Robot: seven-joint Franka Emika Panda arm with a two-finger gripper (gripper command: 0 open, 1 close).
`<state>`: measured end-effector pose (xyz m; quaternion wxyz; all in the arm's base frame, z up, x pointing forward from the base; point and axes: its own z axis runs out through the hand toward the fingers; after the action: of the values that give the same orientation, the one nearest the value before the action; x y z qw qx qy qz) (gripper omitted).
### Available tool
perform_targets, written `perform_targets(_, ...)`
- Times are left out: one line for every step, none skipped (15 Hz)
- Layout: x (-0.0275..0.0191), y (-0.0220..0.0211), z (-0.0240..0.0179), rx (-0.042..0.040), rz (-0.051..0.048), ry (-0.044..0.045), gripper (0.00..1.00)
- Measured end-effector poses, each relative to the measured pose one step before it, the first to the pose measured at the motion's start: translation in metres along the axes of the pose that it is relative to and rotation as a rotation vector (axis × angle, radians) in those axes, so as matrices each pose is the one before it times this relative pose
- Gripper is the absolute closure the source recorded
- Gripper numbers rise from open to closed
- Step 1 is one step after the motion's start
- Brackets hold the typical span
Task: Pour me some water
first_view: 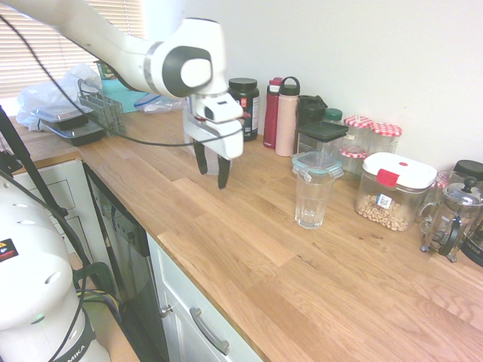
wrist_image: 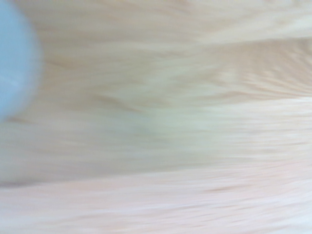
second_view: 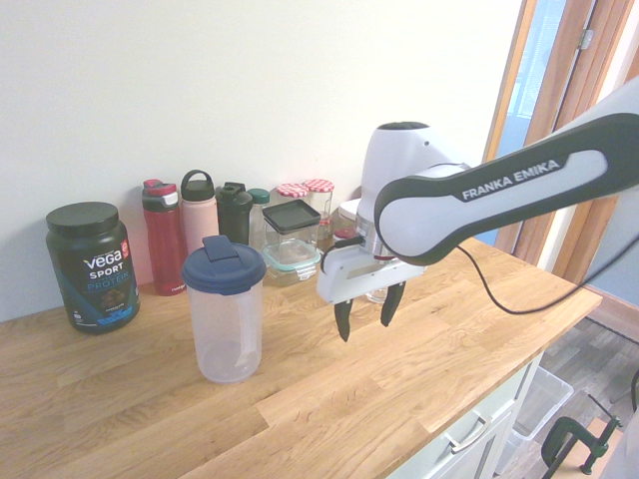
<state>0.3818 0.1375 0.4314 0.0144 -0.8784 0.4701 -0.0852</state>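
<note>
One landmark serves: the blue-lidded plastic pitcher (second_view: 225,309), upright on the wooden counter (second_view: 399,379) in front of the bottle row. Gripper (second_view: 363,311) hangs above bare wood just beside the pitcher, on its side away from the protein tub (second_view: 92,265); fingers point straight down, spread wide, nothing between them. That stance suits an approach to the pitcher from above, likely the next grasp. Empty drinking glass (first_view: 312,197) stands well beyond the gripper from the pitcher, clear space around it for pouring. Wrist view is blurred: wood grain, and a pale blue shape at one edge, probably the lid.
</note>
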Motion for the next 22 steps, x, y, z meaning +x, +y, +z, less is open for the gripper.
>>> perform_targets(-0.0288,-0.00904,-0.00943,0.02428,0.01715,0.02312,0.0)
perform_targets(-0.0242,-0.00955,-0.00839,0.01893,0.00403,0.01311,0.0)
perform_targets(-0.01886,-0.01102,-0.00855,0.01881,-0.0008,0.01098,0.0)
perform_targets(-0.01435,-0.01273,-0.00715,0.01545,-0.00408,0.01078,0.0)
perform_targets(-0.01021,-0.01331,-0.00548,0.01341,-0.00955,0.01699,0.0)
perform_targets(-0.00642,-0.01424,-0.00499,0.01902,-0.0083,0.02304,0.0)
perform_targets(-0.00418,-0.01497,-0.00381,0.02545,-0.00569,0.02391,0.0)
perform_targets(-0.00261,-0.01438,-0.00108,0.02018,-0.00409,0.02338,0.0)
perform_targets(-0.00112,-0.01185,0.0026,0.01063,-0.0005,0.01909,0.0)
perform_targets(-0.00101,-0.00912,0.00657,0.0017,-0.0012,0.01459,1.0)
perform_targets(-0.00144,-0.00667,0.00922,0.00088,-0.00209,0.01328,1.0)
perform_targets(-0.00128,-0.00473,0.01028,0.00368,0.00017,0.01366,1.0)
perform_targets(-0.00071,-0.00321,0.00991,0.00246,0.0035,0.01367,1.0)
perform_targets(0.00025,-0.00159,0.00836,0.00411,0.00278,0.00968,1.0)
perform_targets(0.00156,-0.00063,0.00605,0.00363,-0.00027,0.00207,1.0)
perform_targets(0.00085,0.00017,0.00233,0.0041,0.00016,-0.00305,1.0)
perform_targets(-0.00041,0.00084,0.00088,0.0026,-0.00264,-0.00122,1.0)
perform_targets(-0.00173,0.00058,0.00016,0.00449,-0.00614,0.00258,1.0)
perform_targets(-0.00012,0.00124,0.00156,0.00252,-0.00053,0.00107,1.0)
perform_targets(0.00101,0.00225,0.00325,0.00071,0.00004,-0.00134,1.0)
perform_targets(0.0017,0.00201,0.00323,0.00406,-0.00106,-0.00011,1.0)
perform_targets(0.00186,0.00055,0.00106,0.00186,0.00078,0.00162,1.0)
